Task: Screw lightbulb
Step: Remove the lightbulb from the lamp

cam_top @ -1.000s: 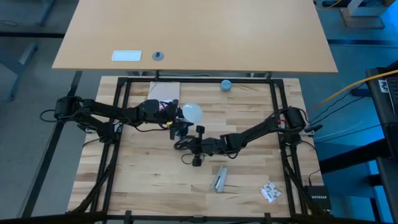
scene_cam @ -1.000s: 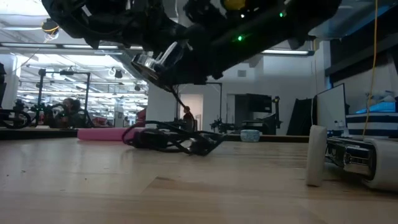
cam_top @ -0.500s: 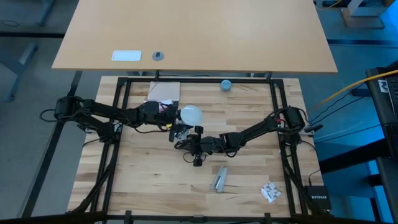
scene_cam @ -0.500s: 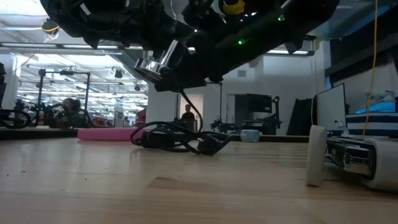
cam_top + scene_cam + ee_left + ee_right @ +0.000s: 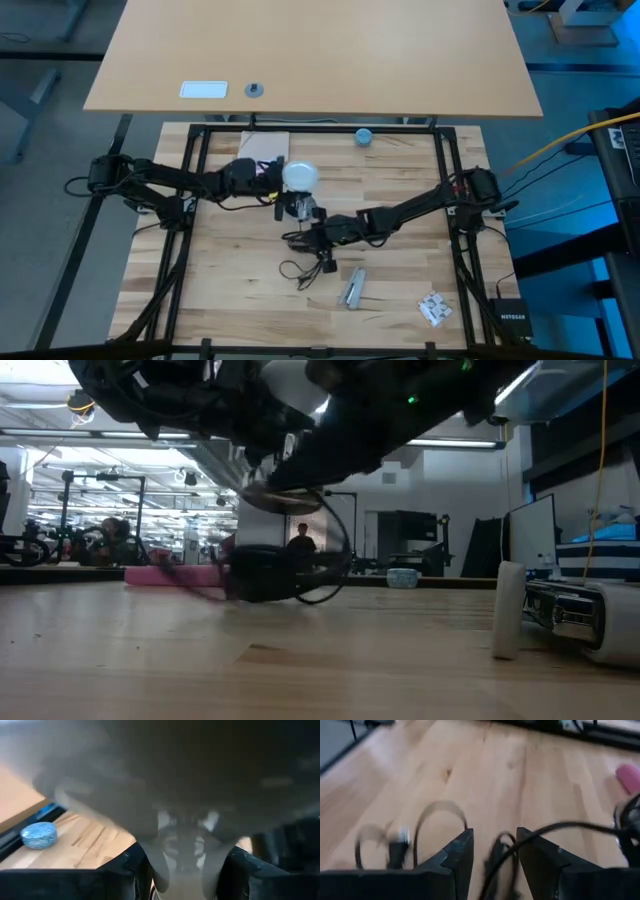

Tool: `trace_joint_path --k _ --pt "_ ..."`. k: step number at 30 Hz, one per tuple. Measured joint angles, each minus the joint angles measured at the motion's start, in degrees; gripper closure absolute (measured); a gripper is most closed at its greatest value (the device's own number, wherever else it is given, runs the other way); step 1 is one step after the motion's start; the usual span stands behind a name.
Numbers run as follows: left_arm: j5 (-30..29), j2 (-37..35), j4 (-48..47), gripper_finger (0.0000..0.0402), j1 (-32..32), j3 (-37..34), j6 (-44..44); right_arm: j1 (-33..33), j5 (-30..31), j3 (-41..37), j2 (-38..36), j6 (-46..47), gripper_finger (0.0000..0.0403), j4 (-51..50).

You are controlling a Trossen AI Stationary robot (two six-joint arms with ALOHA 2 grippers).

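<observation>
I'm looking down at the desk (image 5: 230, 290) and the left gripper (image 5: 290, 186) is sitting out over the middle, a bit toward the far side, jaws clamped on the lightbulb (image 5: 300, 176). The white globe is pointing up at the overhead camera. In the left wrist view the bulb's neck (image 5: 184, 851) is filling the gap between the fingers (image 5: 125, 875), so it's gripped at the narrow end.

The right gripper (image 5: 322, 236) is reaching in from the right side, just nearer than the bulb. Its jaws are standing parted in the right wrist view, with a black cable (image 5: 555, 831) looping across the gap between the fingers (image 5: 455, 857). I honestly can't tell if it's gripping that cable or just has it lying there.

The cable (image 5: 300, 265) is trailing off in loops onto the wood on the near side of the right gripper. From the low camera both arms are hanging dark overhead and a tangled black bundle (image 5: 265, 572) is resting on the desk below them.

Other stuff lying around: a small blue round thing (image 5: 364, 136) at the far edge, a metal piece (image 5: 353, 287) near the front, and some white bits (image 5: 434, 308) near the front right.
</observation>
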Motion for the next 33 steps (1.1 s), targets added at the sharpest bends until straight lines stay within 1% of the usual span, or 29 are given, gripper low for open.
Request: trace_joint_path --k 2,6,8,12,15,17,20,23,28,33 --pt "-0.18 0.00 0.01 0.0249 0.32 0.00 0.17 0.03 2.70 0.00 -2.81 -0.68 0.0249 -5.85" --pt "-0.34 0.00 -0.10 0.0249 0.59 0.00 0.33 0.06 10.10 0.02 -8.69 -0.94 0.0249 -18.13" --pt "-0.45 0.00 -0.07 0.0249 0.59 0.00 0.40 0.08 12.60 0.00 -11.52 -0.94 0.0249 -23.86" --pt "-0.45 0.00 0.31 0.0249 0.57 0.00 0.37 0.08 14.35 0.02 -16.81 1.00 0.0249 -32.78" --pt "-0.45 0.00 0.88 0.0249 0.57 0.00 0.32 0.28 14.37 0.02 -19.87 3.99 0.0249 -40.35" --pt "-0.43 0.00 1.66 0.0249 0.55 0.00 0.13 1.00 15.40 0.02 -21.77 6.14 0.0249 -45.55" --pt "-0.41 0.00 2.42 0.0249 0.55 0.00 -0.32 2.85 18.56 0.02 -24.40 8.82 0.0249 -53.90" --pt "0.06 0.02 4.66 0.0249 0.33 -0.02 -1.60 5.11 23.14 0.02 -27.21 12.18 0.0249 -61.10" --pt "1.04 -0.01 8.12 0.0249 0.00 -0.02 -3.41 8.72 30.73 0.02 -33.56 14.16 0.0249 -66.45" --pt "1.05 -0.03 7.66 0.0249 0.04 0.00 -5.64 11.22 36.03 0.02 -42.07 13.75 0.0249 -69.22"
